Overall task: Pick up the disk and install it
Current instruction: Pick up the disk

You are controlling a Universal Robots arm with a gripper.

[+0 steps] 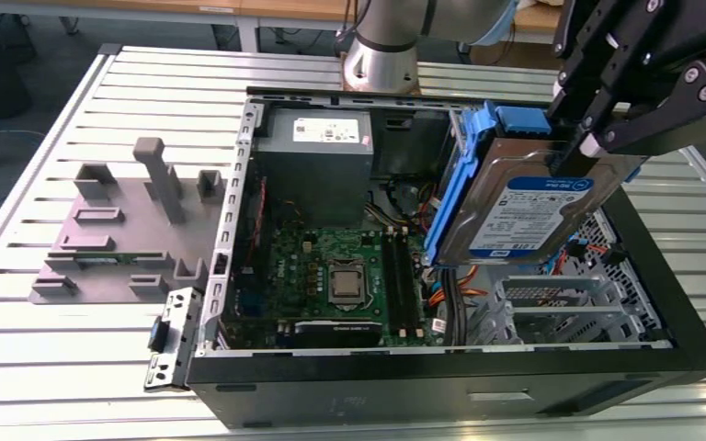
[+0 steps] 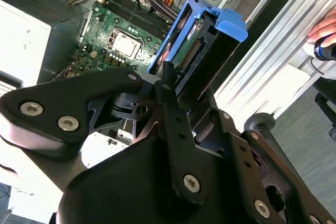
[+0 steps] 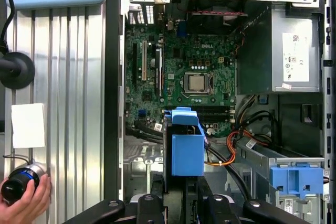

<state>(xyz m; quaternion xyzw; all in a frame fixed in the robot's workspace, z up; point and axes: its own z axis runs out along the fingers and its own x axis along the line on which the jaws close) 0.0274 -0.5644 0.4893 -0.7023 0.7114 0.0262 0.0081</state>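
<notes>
**Disk held over the open case**

The disk point(image 1: 528, 209), silver-grey with a white-and-blue label and blue side rails, hangs on edge and slightly tilted over the open computer case point(image 1: 451, 386). It sits between the motherboard point(image 1: 328, 266) and the drive bays. The end effector point(image 1: 577, 152) is clamped on the disk's upper end. The grey power supply point(image 1: 316, 138) sits at the case's far wall. The case stands on the slatted counter point(image 1: 84, 349), beside a grey fixture point(image 1: 120, 230). In the first wrist view a hand point(image 3: 23, 203) rests on the counter.
</notes>
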